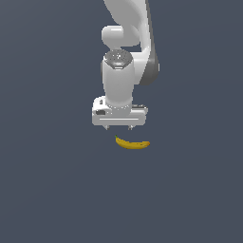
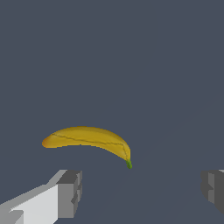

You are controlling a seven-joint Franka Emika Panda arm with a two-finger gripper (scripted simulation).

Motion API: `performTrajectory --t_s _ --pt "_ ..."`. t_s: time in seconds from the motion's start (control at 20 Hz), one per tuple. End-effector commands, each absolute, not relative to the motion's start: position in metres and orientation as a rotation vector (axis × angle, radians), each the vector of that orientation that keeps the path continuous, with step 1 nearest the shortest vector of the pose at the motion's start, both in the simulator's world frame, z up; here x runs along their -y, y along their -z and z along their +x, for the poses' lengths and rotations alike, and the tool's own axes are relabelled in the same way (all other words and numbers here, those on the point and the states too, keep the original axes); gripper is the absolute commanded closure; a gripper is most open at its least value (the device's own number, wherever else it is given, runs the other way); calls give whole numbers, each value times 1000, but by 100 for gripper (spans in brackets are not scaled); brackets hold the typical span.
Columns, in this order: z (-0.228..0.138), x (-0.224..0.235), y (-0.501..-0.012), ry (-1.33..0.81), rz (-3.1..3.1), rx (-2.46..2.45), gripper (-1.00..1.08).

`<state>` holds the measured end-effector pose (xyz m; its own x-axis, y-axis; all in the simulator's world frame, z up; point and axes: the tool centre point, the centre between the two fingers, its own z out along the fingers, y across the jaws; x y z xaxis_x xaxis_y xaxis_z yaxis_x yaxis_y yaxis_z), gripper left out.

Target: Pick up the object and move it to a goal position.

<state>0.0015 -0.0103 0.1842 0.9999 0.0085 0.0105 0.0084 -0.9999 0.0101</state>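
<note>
A small curved yellow banana (image 1: 132, 144) lies on the flat dark grey surface, just below and slightly to the exterior view's right of my white gripper (image 1: 119, 127). In the wrist view the banana (image 2: 89, 139) shows whole, with a green stem tip, lying beyond the two grey fingertips (image 2: 70, 192). The gripper (image 2: 142, 190) is open and empty, its jaws spread wide apart. It is not touching the banana.
The plain dark grey surface (image 1: 47, 190) fills both views. My white arm (image 1: 126, 57) rises from the gripper to the top of the exterior view. No goal marker or other object shows.
</note>
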Motion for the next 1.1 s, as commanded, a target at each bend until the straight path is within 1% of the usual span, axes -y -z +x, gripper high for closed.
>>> performTrajectory --t_s 0.0,0.5,1.05 --pt "1 10 -184 -17 3131 -13 -92" --pt "-7 16 -176 43 3123 -74 -92" --pt "-7 15 -172 44 3119 -142 -92"
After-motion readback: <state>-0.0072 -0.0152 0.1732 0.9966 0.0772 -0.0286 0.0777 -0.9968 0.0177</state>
